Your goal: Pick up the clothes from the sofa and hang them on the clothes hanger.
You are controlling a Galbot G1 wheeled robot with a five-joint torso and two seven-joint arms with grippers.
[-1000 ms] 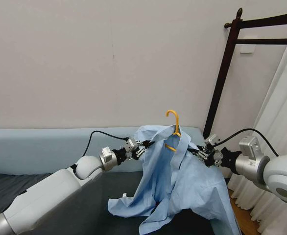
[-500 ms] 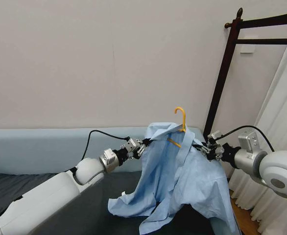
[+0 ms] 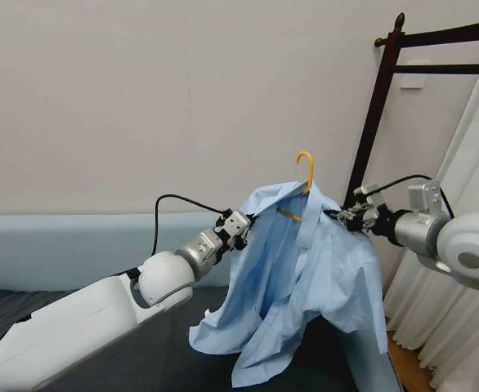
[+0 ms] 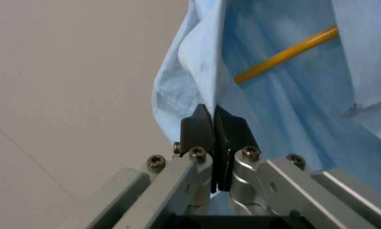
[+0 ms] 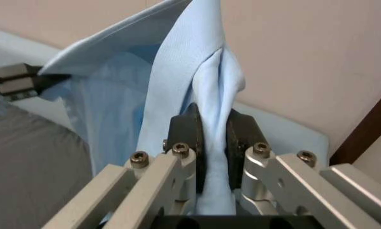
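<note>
A pale blue sofa [image 3: 60, 245] sits against a white wall [image 3: 141, 98]; a dark wooden clothes rack [image 3: 378, 106] stands at two o'clock and a white curtain [image 3: 468, 188] at three. Both clamped tight, the left hand [image 3: 243, 226] and right hand [image 3: 343, 217] hold the light blue shirt [image 3: 305, 278] on its yellow hanger [image 3: 306, 167] above the sofa.

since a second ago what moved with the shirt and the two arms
The left gripper and right gripper have carried the light blue shirt upward and toward the robot's right, closer to the dark wooden clothes rack. The yellow hanger rose with it, and the shirt's lower hem lifted. Unchanged: both grippers stay shut on the shirt's shoulders, the hanger sits inside the collar, and the rack and sofa have not moved.
</note>
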